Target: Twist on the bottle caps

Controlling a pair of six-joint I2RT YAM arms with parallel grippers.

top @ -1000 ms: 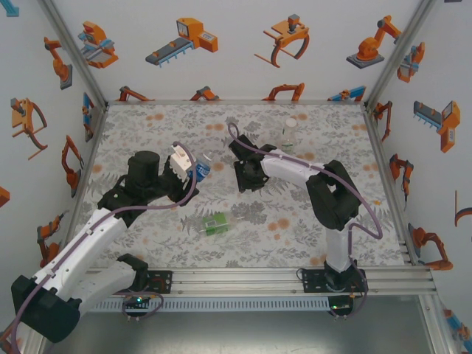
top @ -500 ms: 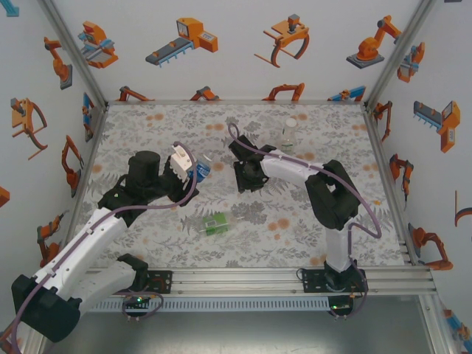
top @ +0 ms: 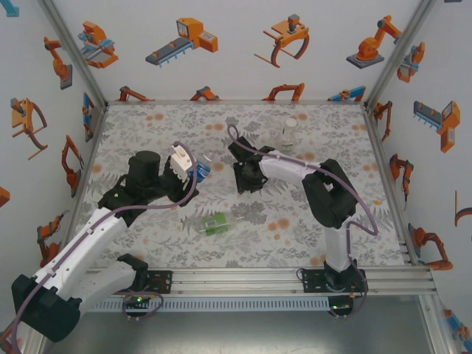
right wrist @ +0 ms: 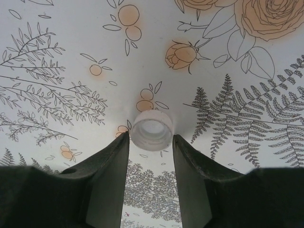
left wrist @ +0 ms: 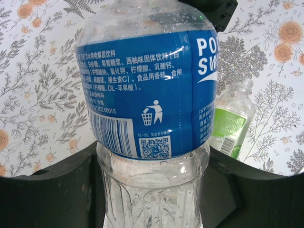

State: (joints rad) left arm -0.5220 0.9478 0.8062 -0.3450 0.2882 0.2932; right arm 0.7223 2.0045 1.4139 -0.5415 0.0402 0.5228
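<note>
The white cap (right wrist: 152, 129) sits between the right fingers' (right wrist: 108, 183) tips

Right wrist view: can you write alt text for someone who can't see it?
A small whitish bottle cap sits between the two dark fingers of the right end effector. Behind it lies a white tablecloth printed with orange flowers and grey ferns.
</note>
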